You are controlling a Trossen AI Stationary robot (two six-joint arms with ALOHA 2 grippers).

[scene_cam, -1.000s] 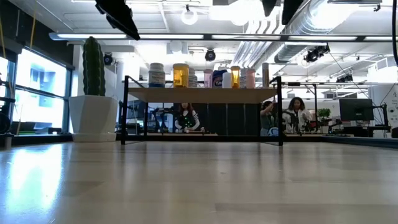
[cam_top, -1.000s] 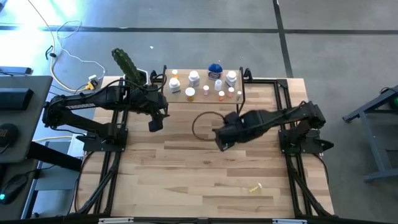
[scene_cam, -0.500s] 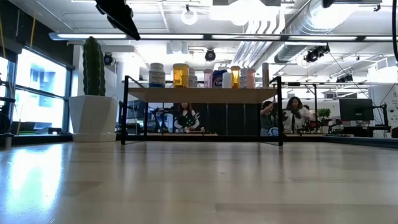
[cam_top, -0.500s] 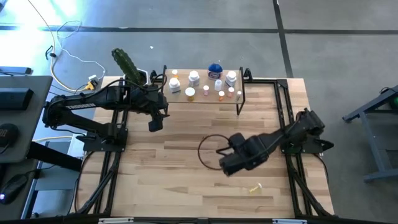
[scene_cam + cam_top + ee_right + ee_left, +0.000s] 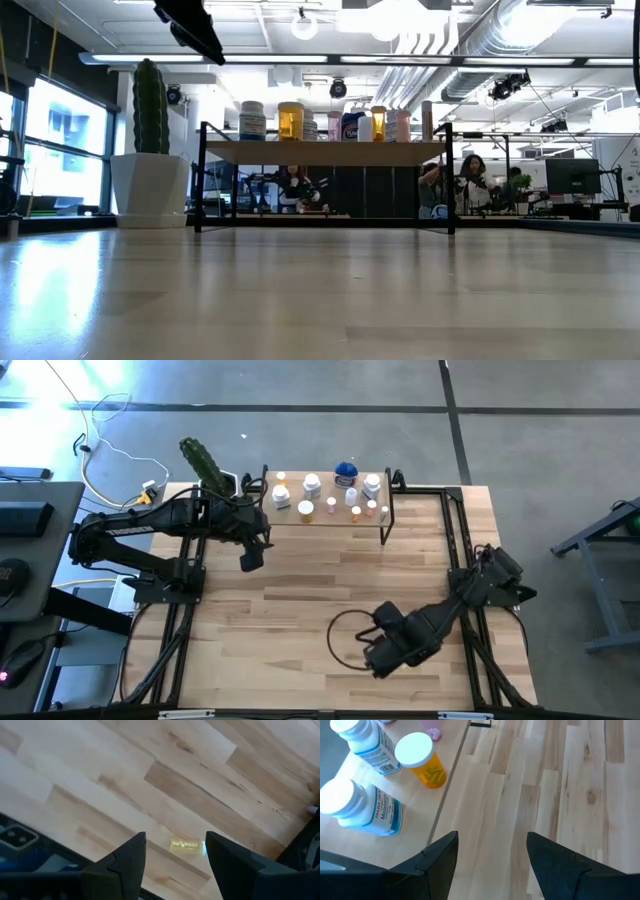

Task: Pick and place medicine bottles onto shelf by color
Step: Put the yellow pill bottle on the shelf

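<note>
medicine bottles sit in two places: one yellowish bottle (image 5: 186, 845) lies on its side alone on the near part of the wooden table (image 5: 300, 620), toward the right, and the rest stand together on the shelf (image 5: 325, 518) at the far edge. nearest the front, the right gripper (image 5: 385, 656) hangs well above the near right area of the table, its dark arm reaching in from the right side; in the right wrist view its two fingers (image 5: 122, 865) are spread apart with nothing between them, and the lying yellowish bottle shows in the gap, on the wood below and not touched. farther back, the left gripper (image 5: 249, 556) hovers over the table just in front of the shelf's left end; its fingers (image 5: 437, 857) are also apart and empty. the left wrist view looks down on that end of the shelf, where two white melatonin bottles (image 5: 362, 810) with blue labels stand close together, an orange bottle with a white cap (image 5: 423, 759) stands just beside them near the shelf's front edge, and a small pink bottle (image 5: 433, 731) shows partly farther along. from above, the shelf carries white, orange and pink bottles in a loose cluster, with a rounder blue bottle (image 5: 346, 471) at its back edge. a cactus in a white pot (image 5: 148, 150) stands beside the shelf's left end. beyond the table, people (image 5: 470, 185) sit at desks in the room.
</note>
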